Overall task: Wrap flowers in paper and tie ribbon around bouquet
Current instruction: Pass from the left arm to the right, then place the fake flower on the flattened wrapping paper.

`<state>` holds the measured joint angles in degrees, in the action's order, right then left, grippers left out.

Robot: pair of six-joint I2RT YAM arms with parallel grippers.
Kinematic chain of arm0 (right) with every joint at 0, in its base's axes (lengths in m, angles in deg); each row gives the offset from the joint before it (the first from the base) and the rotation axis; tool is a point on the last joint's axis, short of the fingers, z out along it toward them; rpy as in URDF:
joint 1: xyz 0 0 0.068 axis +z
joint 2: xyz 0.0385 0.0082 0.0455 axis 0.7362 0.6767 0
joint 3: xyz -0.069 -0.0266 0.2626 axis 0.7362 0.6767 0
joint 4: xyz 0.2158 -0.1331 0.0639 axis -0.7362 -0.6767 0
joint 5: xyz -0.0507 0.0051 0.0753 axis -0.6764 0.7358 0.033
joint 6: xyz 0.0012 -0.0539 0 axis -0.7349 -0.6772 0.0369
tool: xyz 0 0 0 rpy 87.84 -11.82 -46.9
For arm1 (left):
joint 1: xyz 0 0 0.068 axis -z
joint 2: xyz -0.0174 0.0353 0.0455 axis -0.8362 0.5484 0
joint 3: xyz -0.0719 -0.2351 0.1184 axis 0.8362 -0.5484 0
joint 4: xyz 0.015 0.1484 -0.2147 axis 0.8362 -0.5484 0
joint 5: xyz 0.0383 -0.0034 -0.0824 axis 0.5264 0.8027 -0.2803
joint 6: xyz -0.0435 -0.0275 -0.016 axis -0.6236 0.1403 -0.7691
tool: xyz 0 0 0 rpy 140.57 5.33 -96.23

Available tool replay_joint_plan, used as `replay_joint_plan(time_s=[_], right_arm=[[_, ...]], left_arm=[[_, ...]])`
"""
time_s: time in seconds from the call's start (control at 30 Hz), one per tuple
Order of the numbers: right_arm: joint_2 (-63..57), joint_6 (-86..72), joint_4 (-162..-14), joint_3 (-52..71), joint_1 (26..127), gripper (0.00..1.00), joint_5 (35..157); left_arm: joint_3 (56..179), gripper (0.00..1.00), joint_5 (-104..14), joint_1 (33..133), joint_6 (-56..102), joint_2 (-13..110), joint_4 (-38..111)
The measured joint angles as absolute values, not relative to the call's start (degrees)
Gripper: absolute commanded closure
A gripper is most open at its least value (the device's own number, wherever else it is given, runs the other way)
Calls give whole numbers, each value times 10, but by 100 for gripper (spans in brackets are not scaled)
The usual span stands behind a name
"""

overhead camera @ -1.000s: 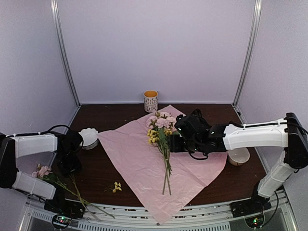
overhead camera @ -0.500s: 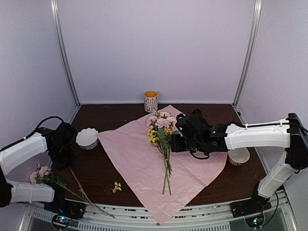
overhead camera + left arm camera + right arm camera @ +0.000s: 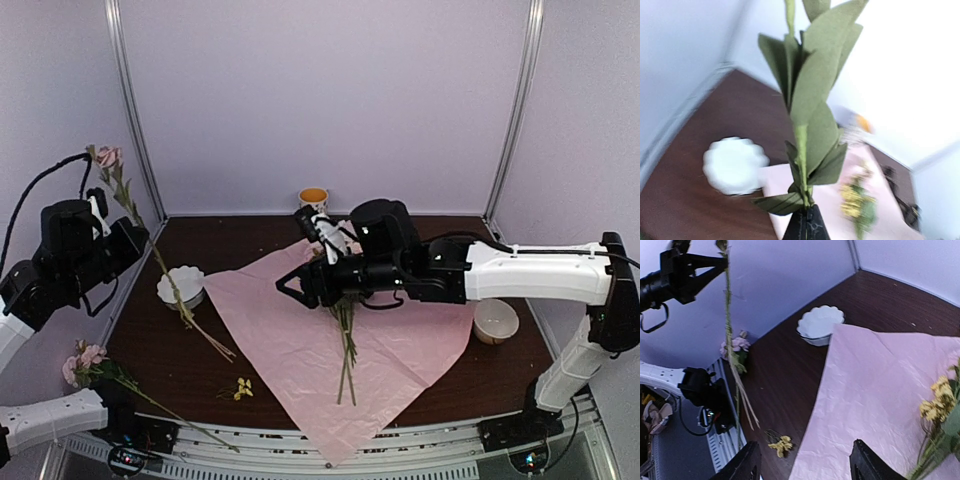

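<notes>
my left gripper raised high by left wall, fingers clenched on pink flower stem; bloom on top, lower end hanging near white bowl. my right gripper fingers spread, grasping nothing, hovering over paper. flowers lying mid-paper, blooms partly hidden under my right arm.
</notes>
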<state>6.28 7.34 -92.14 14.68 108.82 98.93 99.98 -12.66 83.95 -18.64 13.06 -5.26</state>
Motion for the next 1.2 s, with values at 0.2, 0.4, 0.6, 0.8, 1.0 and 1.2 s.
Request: replay_joint_plan(time_s=[0.2,0.4,0.6,0.8,1.0,1.2], right_arm=[[137,58,-880,24,1104,37,1079],[195,64,-857,-18,1112,29,1090],[213,76,-853,-20,1114,97,1077],[212,124,-856,-16,1110,100,1014],[193,203,-906,55,1060,100,949],[195,232,-987,104,1043,100,912]], left_arm=[[978,100,-234,950,-113,167,169],[981,100,-323,991,-87,239,298],[981,100,-355,1002,-85,267,335],[985,9,-327,1003,-83,265,316],[1013,2,-170,1004,-98,271,144],[1016,2,-36,997,-170,321,-75]])
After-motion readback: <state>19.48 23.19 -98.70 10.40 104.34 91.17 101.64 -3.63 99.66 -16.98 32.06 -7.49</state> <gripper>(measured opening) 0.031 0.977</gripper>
